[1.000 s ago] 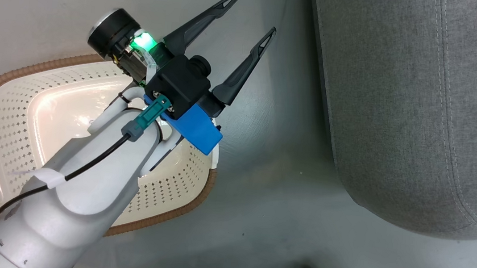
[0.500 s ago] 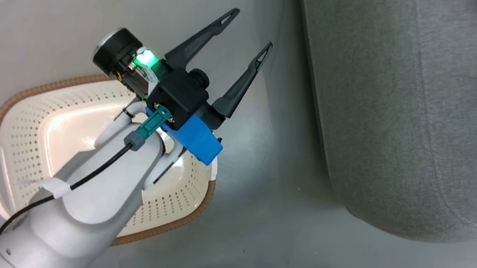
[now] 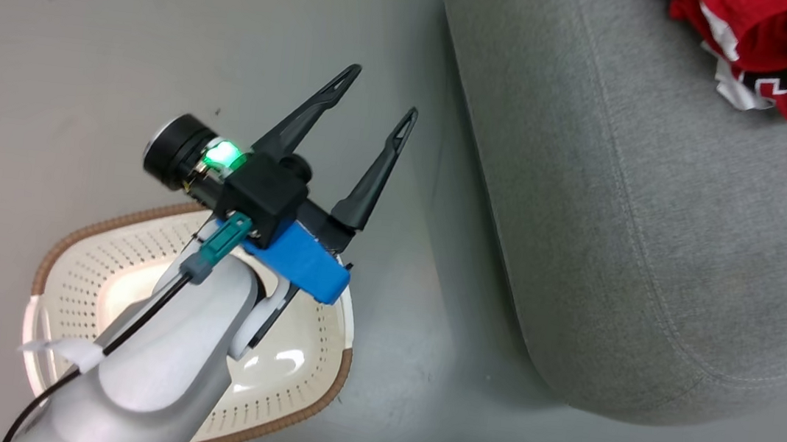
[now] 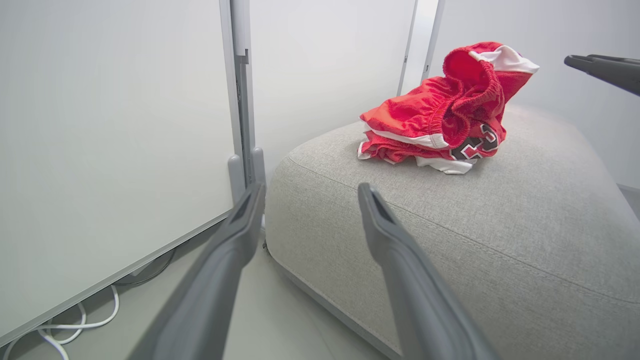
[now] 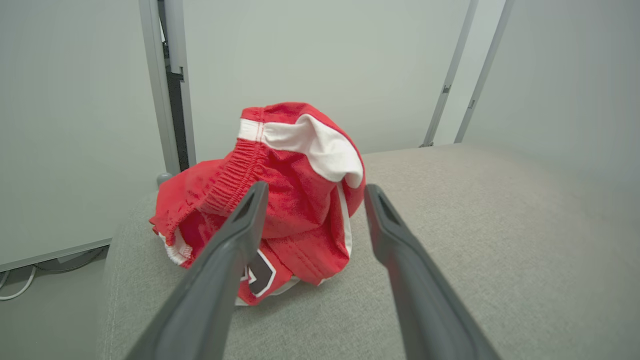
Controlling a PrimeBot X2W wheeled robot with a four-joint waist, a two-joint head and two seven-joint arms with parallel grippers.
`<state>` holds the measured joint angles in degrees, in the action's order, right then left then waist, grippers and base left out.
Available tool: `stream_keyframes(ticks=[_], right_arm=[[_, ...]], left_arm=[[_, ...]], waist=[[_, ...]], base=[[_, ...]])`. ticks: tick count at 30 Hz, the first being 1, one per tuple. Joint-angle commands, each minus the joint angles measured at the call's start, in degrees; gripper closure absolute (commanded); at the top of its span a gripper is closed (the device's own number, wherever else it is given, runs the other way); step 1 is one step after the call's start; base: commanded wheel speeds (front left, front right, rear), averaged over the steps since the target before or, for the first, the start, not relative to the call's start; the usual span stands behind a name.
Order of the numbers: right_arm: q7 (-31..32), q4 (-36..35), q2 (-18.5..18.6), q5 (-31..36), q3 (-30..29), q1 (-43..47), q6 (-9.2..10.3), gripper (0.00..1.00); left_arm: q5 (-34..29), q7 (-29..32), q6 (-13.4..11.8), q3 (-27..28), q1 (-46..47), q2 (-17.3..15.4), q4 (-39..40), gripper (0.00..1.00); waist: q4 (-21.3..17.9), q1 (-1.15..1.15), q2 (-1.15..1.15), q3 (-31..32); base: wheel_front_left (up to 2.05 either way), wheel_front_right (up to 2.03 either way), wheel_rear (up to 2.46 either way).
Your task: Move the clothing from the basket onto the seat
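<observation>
Grey floor (image 3: 44, 100), pale wall panels (image 4: 115, 125) behind, and the seat (image 3: 662, 207) takes up the right of the head view. And look at that: the clothing (image 4: 432, 107) sits on the seat, a crumpled red heap with white trim and black-and-white lettering peeking out low down, toward the cushion's far end. The basket (image 3: 95, 234) stands on the floor well apart from it, at the lower left. Where the left arm (image 3: 161, 372) does not cover it, the perforated bowl is pale plastic with no red in it.

Left hand (image 3: 381, 91): fingers spread wide, nothing between them, hanging over the floor just past the basket's rim and pointing toward the seat. Right hand (image 5: 316, 186): spread as well, nothing pinched, aimed straight at the heap from across the cushion. The fabric lies beyond its fingertips; I cannot tell from the wrist view whether a tip brushes it, though it looks apart.

So where does the job stand? By my reading it is all but done — the garments look to be out of the basket and resting on the seat. One caveat: the arm hides part of the basket's bottom, so a stray piece under there cannot be ruled out. What's left, if anything, is a look at that hidden patch.
</observation>
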<state>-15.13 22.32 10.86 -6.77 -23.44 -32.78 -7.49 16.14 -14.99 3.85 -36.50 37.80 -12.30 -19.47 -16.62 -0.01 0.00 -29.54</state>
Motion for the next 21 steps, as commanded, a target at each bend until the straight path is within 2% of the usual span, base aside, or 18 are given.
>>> stream_keyframes(ticks=[1,7,11,21], right_arm=[[-0.01,-1.11,-0.54,-0.39,0.59,1.69,-0.01,0.00],[-0.01,-7.69,-3.06,-1.21,4.10,6.18,-0.01,0.00],[-0.01,-11.23,-3.90,-1.75,8.94,8.98,-0.01,0.00],[-0.02,-15.02,-5.29,-1.70,15.62,14.47,-0.01,0.00]], left_arm=[[-0.01,-0.25,-0.51,0.82,-1.26,-0.17,0.56,0.00],[-0.26,-0.27,-1.55,5.91,-6.72,0.77,3.89,0.00],[-0.90,-0.26,-1.59,9.67,-10.16,1.50,5.57,0.00],[-4.06,-0.27,-1.50,19.50,-17.05,4.80,8.91,0.00]], waist=[[0.18,0.01,0.00,2.42],[1.80,0.01,0.00,7.17],[3.69,0.01,0.00,9.64],[9.34,0.01,0.00,15.04]], base=[[0.00,0.00,0.00],[0.00,0.00,0.00],[0.00,0.00,0.00],[0.00,0.00,0.00]])
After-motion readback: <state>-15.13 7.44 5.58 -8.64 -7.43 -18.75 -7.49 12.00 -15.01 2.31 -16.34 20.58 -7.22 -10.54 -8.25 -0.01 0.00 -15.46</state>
